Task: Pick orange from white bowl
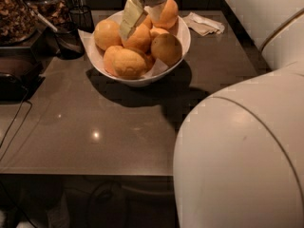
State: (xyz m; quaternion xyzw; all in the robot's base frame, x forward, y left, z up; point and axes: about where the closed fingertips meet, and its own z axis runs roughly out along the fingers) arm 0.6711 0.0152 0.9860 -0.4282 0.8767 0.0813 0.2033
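The white bowl (183, 44) stands at the back middle of the dark table, lined with white paper and piled with several oranges. My gripper (143, 14) reaches down from the top edge onto the pile, fingers apart. Its pale left finger (130, 18) lies across an orange (139, 37) in the middle. The right finger rests against the topmost orange (167, 13) at the bowl's back right. Nothing is lifted; all the fruit sits in the bowl.
My arm's big white shell (242, 151) fills the lower right and hides that part of the table (95, 127). A dark glass jar (16, 13) and a black scoop (66, 39) stand at the back left. A crumpled napkin (204, 23) lies right of the bowl.
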